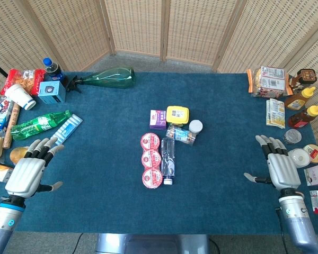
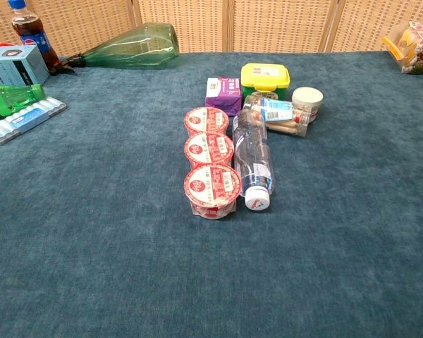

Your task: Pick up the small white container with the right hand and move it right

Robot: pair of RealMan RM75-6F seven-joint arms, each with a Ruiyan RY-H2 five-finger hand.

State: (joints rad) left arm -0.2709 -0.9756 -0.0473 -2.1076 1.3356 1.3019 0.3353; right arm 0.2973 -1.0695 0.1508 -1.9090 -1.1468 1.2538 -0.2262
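Centrally, small round white container (image 1: 195,126) (smooth lid) beside clear packet (image 1: 181,135).

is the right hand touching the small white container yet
Apart. The head view shows the right hand open near the table's right edge, with bare blue cloth between it and the small white container.

Bright, even light — soft shadows, sharp.

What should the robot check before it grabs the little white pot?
1. Right hand empty, fingers apart: ok.
2. Small white container upright, lid on: ok.
3. Container's right side free to approach: ok.
4. Clear packet lies right against the container and could get bumped: not ok.
5. Bare blue cloth to the right to set it on: ok.
6. Left hand out of the way: ok.
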